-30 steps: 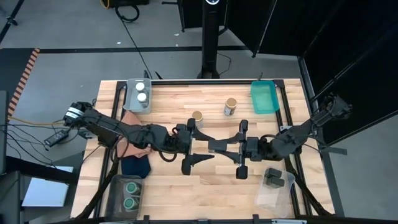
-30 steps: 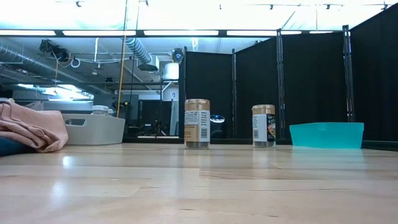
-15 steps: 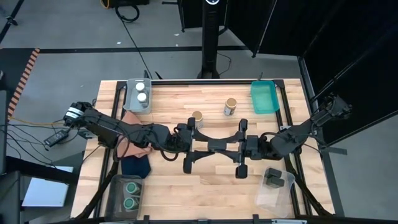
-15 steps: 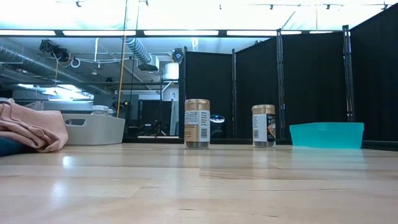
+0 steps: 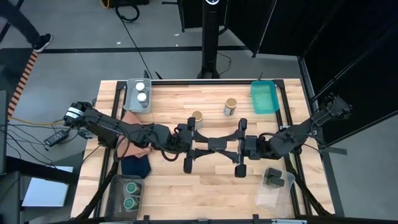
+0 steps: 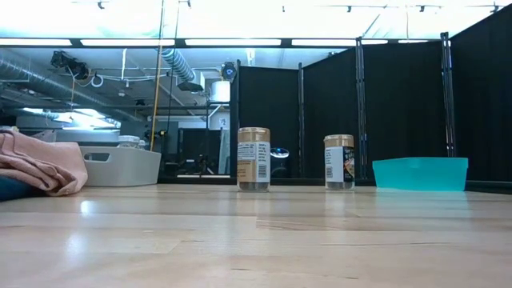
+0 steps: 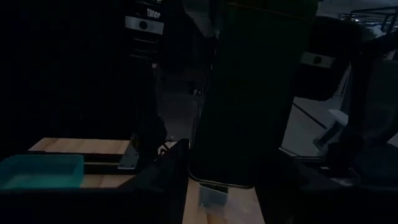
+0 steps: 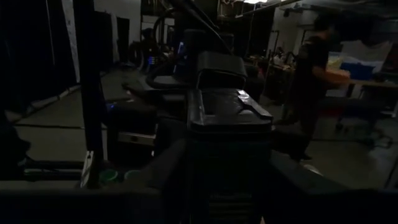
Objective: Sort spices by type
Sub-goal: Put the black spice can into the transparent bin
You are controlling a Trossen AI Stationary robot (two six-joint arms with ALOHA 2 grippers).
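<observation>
Mid-handover above the bench centre, as I read it: my left gripper (image 5: 207, 147) has its jaws clamped on the black tin (image 5: 217, 147). The right gripper (image 5: 229, 148) meets it from three o'clock, and I cannot tell how its jaws stand. Next, I judge, the right must let go cleanly.

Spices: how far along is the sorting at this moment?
Done: white-lidded jars in the grey bin, green-lidded jars in the dark bin, two black tins in the clear box. In hand: left gripper and right gripper meet mid-table around a dark tin. Left: two tan-lidded jars.
</observation>
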